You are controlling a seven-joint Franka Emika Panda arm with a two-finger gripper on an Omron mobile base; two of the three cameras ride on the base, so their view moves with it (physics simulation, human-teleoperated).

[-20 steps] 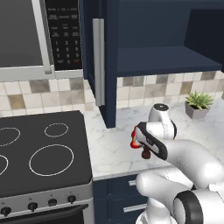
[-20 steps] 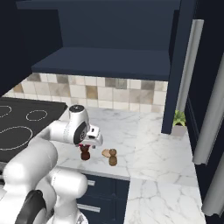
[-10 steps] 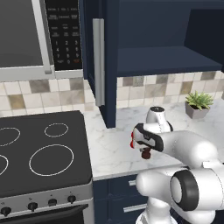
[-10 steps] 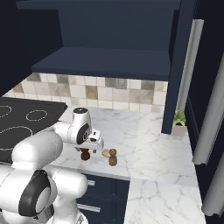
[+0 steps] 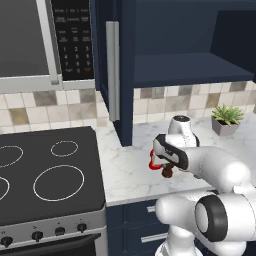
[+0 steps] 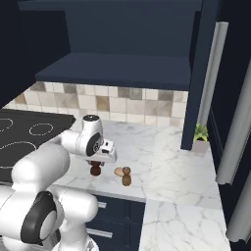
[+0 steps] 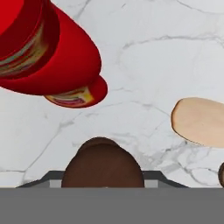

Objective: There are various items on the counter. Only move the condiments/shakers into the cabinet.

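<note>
A dark brown pepper mill [image 6: 95, 170] is held just above the white marble counter [image 6: 162, 171]. My gripper [image 6: 104, 156] hangs straight over it. In the hand view the mill's round top [image 7: 103, 162] sits between the jaws of the gripper [image 7: 103, 180], which is shut on its sides. The red squeeze bottle [image 7: 39, 52] stands just beside it, also seen as the bottle [image 5: 151, 163] left of the hand. A lighter shaker [image 6: 126, 178] stands a little to the right. The navy cabinet's shelf [image 5: 190, 67] is above, its door [image 5: 122, 75] swung open.
A flat tan disc of food [image 7: 201, 120] lies on the counter between the mill and the lighter shaker. A potted plant [image 5: 227, 119] stands at the back right. The black stovetop [image 5: 45, 175] lies to the left. The open door's edge hangs over the counter.
The jaws have closed in on the pepper mill, and the arm's elbow has swung out to the right. The bottle, shaker and disc have stayed put.
</note>
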